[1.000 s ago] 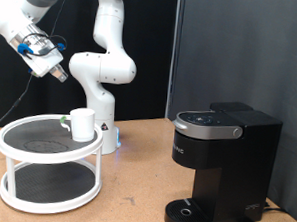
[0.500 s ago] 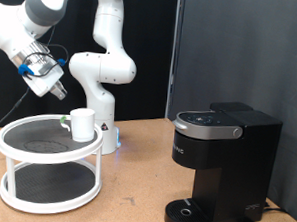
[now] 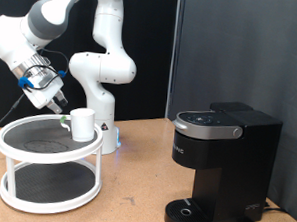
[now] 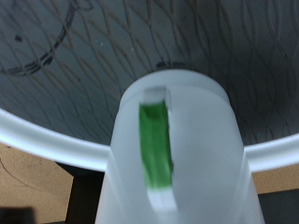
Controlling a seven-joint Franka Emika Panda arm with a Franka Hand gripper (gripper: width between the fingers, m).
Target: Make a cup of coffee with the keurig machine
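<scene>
- The gripper [image 3: 61, 105] hangs above the top tier of a white two-tier stand [image 3: 26, 151] at the exterior view's left, just beside the cup [image 3: 83, 124] and on its left.
- The cup stands upright on that top tier near its right edge; nothing shows it lifted or held.
- The fingers are at least partly open, but how far, and whether they are still moving, I cannot tell: the exterior view is too small, and the wrist view does not show them clearly.
- In the wrist view the cup [image 4: 176, 149] fills the lower middle of the frame, blurred, with a green strip [image 4: 155, 145] on or behind it, possibly a pod tab.
- The keurig machine [image 3: 221, 165] sits on the bench [image 3: 134, 195] at the exterior view's right, well apart from the cup, lid down, its drip base bare.
- Risk, as I judge it: the cup is near the tier's rim, so an off-centre approach could knock it off the stand.
- The wrist view is too close and soft to confirm alignment, so a closing grasp might catch only the cup's wall or handle and tip it.
</scene>
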